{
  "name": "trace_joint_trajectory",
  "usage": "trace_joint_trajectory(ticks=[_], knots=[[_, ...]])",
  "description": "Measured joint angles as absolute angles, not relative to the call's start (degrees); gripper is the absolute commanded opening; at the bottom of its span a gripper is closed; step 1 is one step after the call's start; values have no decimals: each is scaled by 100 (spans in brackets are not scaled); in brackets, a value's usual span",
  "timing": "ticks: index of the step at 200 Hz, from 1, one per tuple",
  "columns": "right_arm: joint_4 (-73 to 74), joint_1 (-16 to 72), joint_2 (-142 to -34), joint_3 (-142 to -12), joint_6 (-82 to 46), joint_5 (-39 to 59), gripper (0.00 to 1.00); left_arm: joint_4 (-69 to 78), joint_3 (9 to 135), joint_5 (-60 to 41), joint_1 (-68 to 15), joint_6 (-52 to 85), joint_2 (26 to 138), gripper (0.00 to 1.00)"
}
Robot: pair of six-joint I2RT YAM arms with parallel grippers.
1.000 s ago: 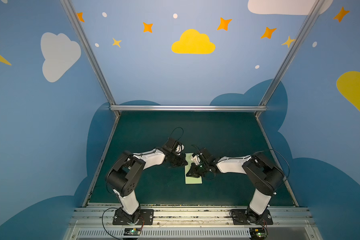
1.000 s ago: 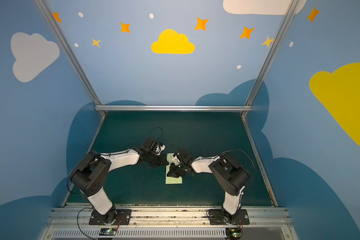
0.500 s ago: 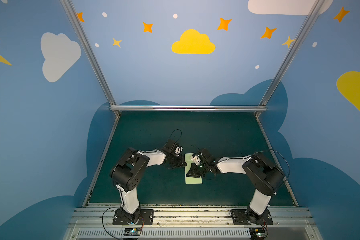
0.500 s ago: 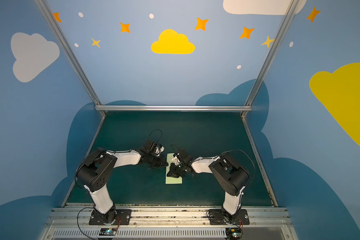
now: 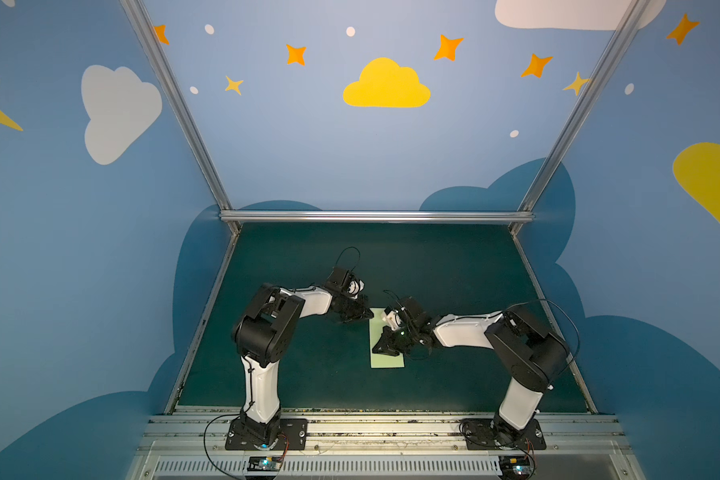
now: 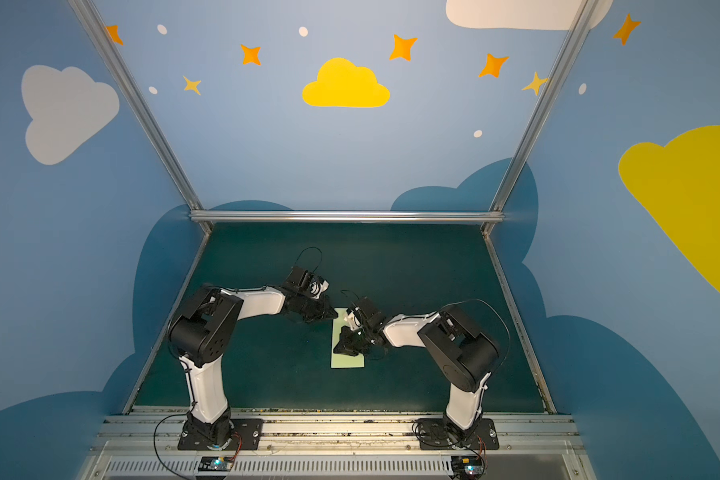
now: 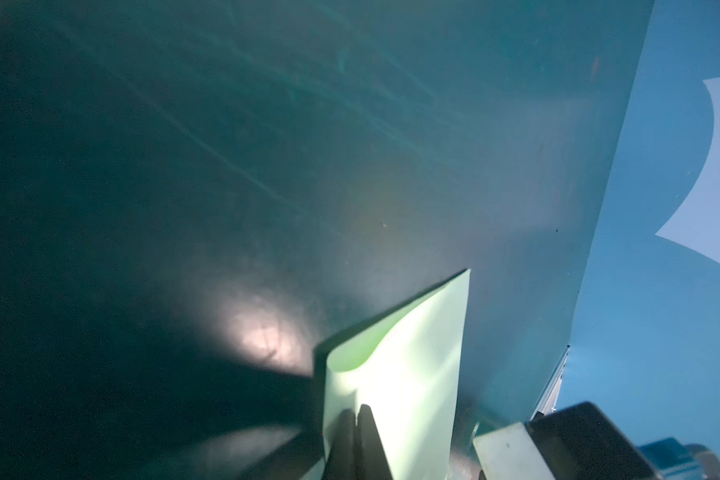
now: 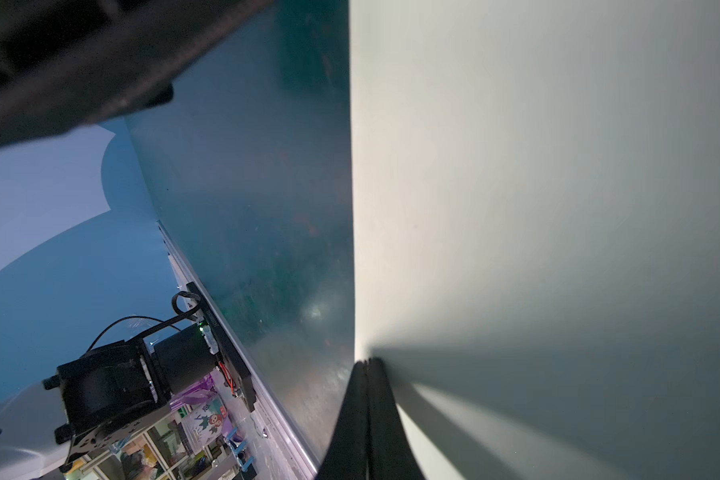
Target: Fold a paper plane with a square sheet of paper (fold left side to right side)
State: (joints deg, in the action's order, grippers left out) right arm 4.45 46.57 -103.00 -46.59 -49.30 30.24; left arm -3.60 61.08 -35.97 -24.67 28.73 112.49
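The pale green paper (image 5: 391,360) lies on the dark green table (image 5: 308,257) at the lower centre of both top views, already doubled into a narrow upright rectangle rather than a dart. The left gripper (image 5: 368,314) is set at the paper's upper left corner with its jaws together. In the left wrist view its closed tips are laid on top of the sheet, not clamped around it, and the fold beside them is seen bulging open in a loop. The right gripper (image 5: 378,350), jaws likewise together, is pressed onto the folded left edge lower down. The step is judged to be the creasing of that fold. Firm downward pressure should be drawn along the edge while the corner is pinned, so that the loop is flattened and the layers are not skewed. No brand, label or writing can be read; the coloured packets (image 8: 208,419) at the lower left of the right wrist view are too blurred.
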Motion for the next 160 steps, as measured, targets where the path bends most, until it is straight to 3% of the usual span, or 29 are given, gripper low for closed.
trace_joint_trajectory(ticks=[118, 160], knots=[[360, 4659, -10298, -4703, -4890, 3024, 0, -1264, 7452, -3328, -1848, 2370, 11904, 4], [-370, 4613, -10287, -5074, -4567, 3087, 0, -1710, 7109, -2895, -1861, 2252, 11100, 8]])
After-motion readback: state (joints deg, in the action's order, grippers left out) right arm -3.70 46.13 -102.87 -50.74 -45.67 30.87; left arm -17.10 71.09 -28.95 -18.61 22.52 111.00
